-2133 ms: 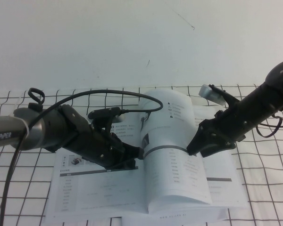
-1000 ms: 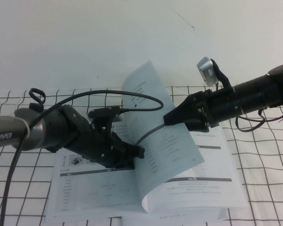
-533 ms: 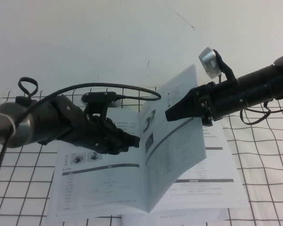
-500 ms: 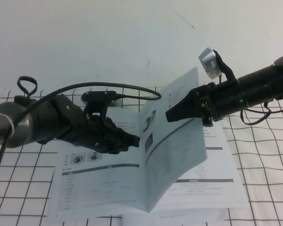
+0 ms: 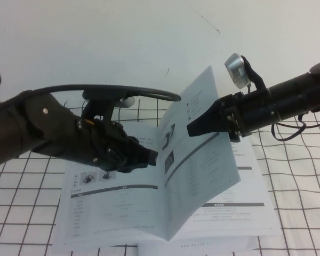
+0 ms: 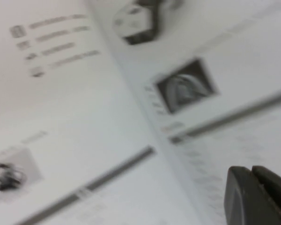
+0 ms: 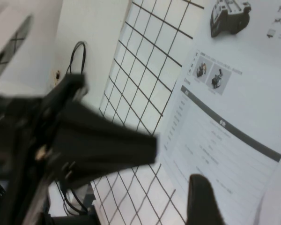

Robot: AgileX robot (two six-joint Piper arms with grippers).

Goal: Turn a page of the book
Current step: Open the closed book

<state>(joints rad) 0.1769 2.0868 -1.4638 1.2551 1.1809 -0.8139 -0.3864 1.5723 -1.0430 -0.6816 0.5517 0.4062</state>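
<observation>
The book [image 5: 112, 208] lies open on the grid cloth. Its page [image 5: 202, 160] stands upright over the spine, showing a device photo, a dark arch picture and a grey bar. My right gripper [image 5: 191, 129] is partly open at the page's upper right part, one finger in front of it. In the right wrist view only one finger [image 7: 201, 201] shows, above the book's left page [image 7: 234, 117]. My left gripper [image 5: 152, 156] is shut and empty, hovering above the left page just left of the standing page. Its closed fingers [image 6: 241, 197] show near the arch picture [image 6: 185, 86].
A white cloth with a black grid [image 5: 26, 213] covers the table. A plain white sheet [image 5: 202, 246] sticks out under the book's near edge. The left arm's black cable [image 5: 122, 90] arcs above the book. A white wall stands behind.
The right gripper lifted the curled page up to standing and now holds it nearly still. The left arm has risen off the left page.
</observation>
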